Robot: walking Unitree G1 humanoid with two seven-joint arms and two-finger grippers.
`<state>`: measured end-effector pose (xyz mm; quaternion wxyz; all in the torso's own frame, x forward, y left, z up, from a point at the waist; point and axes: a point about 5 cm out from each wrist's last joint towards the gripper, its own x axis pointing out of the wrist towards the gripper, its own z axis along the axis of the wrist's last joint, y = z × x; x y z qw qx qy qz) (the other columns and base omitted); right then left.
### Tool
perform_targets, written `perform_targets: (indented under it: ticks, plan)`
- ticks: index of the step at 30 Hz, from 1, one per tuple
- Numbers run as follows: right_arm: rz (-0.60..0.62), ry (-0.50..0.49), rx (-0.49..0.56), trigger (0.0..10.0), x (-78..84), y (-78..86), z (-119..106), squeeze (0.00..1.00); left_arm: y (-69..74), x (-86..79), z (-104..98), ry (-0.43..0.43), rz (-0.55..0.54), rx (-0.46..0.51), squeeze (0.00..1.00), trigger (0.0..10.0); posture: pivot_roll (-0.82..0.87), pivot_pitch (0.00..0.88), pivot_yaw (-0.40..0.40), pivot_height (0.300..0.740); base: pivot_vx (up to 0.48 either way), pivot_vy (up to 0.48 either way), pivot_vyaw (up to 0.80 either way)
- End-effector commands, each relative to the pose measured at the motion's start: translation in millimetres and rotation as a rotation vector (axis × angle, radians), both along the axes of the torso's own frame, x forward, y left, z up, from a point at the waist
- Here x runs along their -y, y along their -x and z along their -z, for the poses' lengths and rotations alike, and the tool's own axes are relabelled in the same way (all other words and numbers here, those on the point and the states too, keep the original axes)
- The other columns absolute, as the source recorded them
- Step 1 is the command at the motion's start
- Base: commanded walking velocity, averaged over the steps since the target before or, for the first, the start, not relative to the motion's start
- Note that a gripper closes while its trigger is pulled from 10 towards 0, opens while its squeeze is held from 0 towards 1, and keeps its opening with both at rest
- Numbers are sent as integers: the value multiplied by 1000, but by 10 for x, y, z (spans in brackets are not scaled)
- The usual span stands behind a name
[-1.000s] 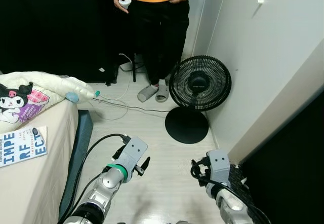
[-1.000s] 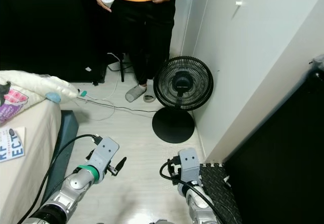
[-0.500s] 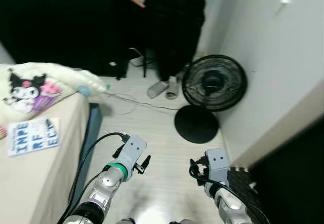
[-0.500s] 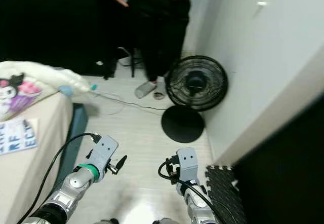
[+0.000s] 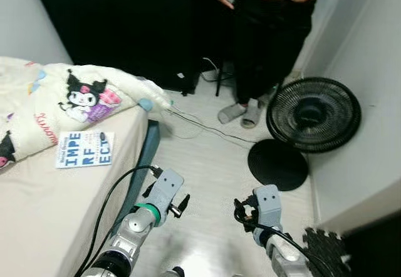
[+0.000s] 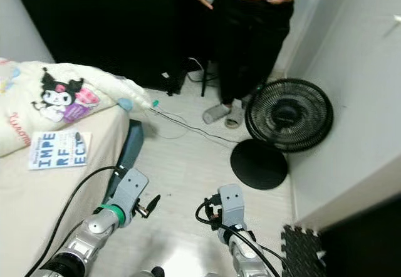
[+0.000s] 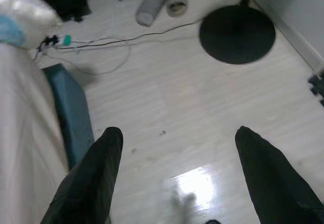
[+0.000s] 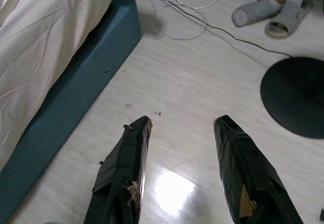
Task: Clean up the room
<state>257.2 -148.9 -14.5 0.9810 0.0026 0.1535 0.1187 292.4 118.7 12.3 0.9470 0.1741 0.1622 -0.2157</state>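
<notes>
Book (image 5: 84, 149) flat on bed (image 5: 37, 208); glossy pale plank floor (image 7: 167, 107).

A pale wood-look floor (image 5: 207, 164) runs between a bed (image 5: 37, 208) with a teal base on the left and a white wall (image 5: 369, 133) on the right, where a black standing fan (image 5: 313, 114) sits. Dark furniture (image 5: 125, 20) fills the far side.
</notes>
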Motion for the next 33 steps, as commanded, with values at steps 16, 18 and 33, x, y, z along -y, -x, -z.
perform_targets:
  ticks: [16,18,33]
  plan:
    - [-23,2,-19,10000,-14,53,45,0,40,-20,61,0,-12,-33,0,10000,10,58,40,740,0,0,702]
    - [-24,3,-18,10000,-12,53,43,0,41,-19,65,0,-13,-36,0,10000,9,57,39,740,0,0,694]
    - [-10,-14,-10,10000,-6,33,25,0,39,-10,68,6,-17,-41,0,10000,9,65,36,740,0,0,643]
